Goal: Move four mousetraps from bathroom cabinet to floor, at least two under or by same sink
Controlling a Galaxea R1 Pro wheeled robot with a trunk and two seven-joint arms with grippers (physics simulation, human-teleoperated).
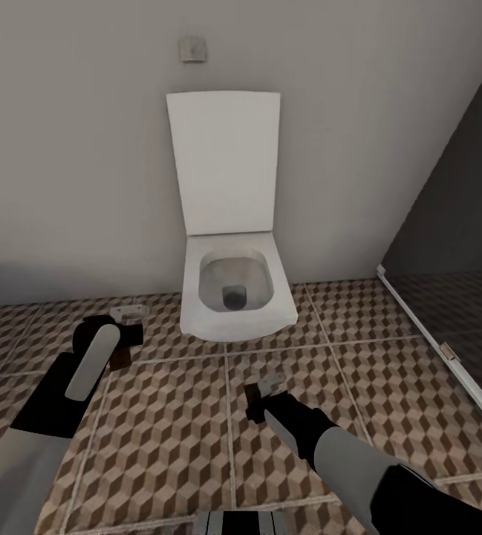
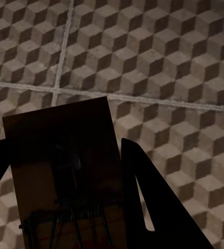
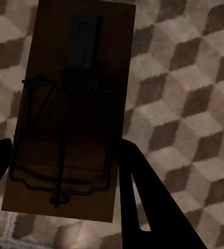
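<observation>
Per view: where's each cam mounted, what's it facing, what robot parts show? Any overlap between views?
Head: on the head, facing forward and down at the toilet, wall and bathroom floor; both arms show.
Left wrist: near the left gripper, looking along its jaws at a mousetrap over tiles.
Right wrist: near the right gripper, looking along its jaws at another mousetrap.
Shared: cube-pattern tiles throughout.

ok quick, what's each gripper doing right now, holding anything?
Left gripper: shut on a mousetrap.
Right gripper: shut on another mousetrap.
</observation>
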